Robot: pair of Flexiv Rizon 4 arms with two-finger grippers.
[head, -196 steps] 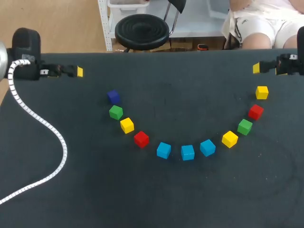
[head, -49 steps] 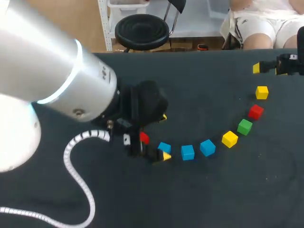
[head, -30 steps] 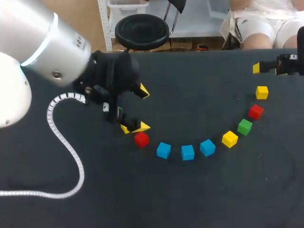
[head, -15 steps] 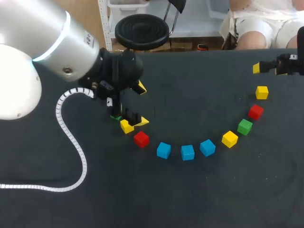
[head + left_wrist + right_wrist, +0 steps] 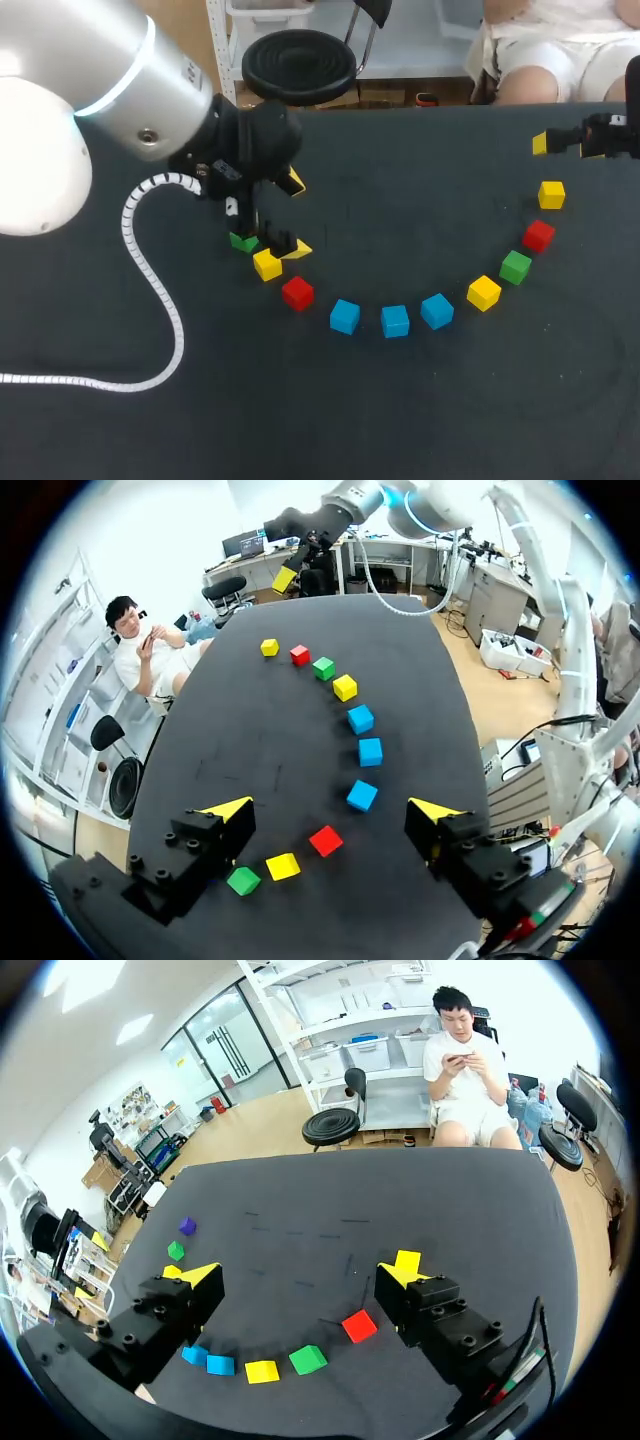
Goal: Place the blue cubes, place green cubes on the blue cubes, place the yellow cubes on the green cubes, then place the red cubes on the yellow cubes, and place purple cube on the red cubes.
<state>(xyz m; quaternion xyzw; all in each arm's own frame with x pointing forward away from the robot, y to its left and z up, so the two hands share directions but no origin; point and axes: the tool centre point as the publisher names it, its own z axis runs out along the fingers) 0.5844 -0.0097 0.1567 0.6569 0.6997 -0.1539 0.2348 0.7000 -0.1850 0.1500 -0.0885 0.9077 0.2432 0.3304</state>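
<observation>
Cubes lie in an arc on the black table (image 5: 330, 420): green (image 5: 242, 241), yellow (image 5: 267, 265), red (image 5: 297, 293), three blue (image 5: 344, 316) (image 5: 395, 321) (image 5: 437, 311), then yellow (image 5: 484, 293), green (image 5: 516, 267), red (image 5: 538, 236), yellow (image 5: 551, 194). My left arm hides the purple cube in the head view; it shows in the right wrist view (image 5: 187, 1226). My left gripper (image 5: 295, 216) hangs open above the arc's left end, with the red cube (image 5: 325, 840) ahead of its fingers. My right gripper (image 5: 562, 145) stays open at the far right edge, above the yellow end cube (image 5: 407, 1260).
My left arm's white ribbed cable (image 5: 150, 300) loops over the table's left half. The cubes are spaced apart, none stacked. The table's near half (image 5: 400, 420) holds no objects.
My left gripper has drawn back from over the blue and red cubes toward the arc's left end, uncovering the yellow and green cubes. No cube has moved, and the right arm has kept still.
</observation>
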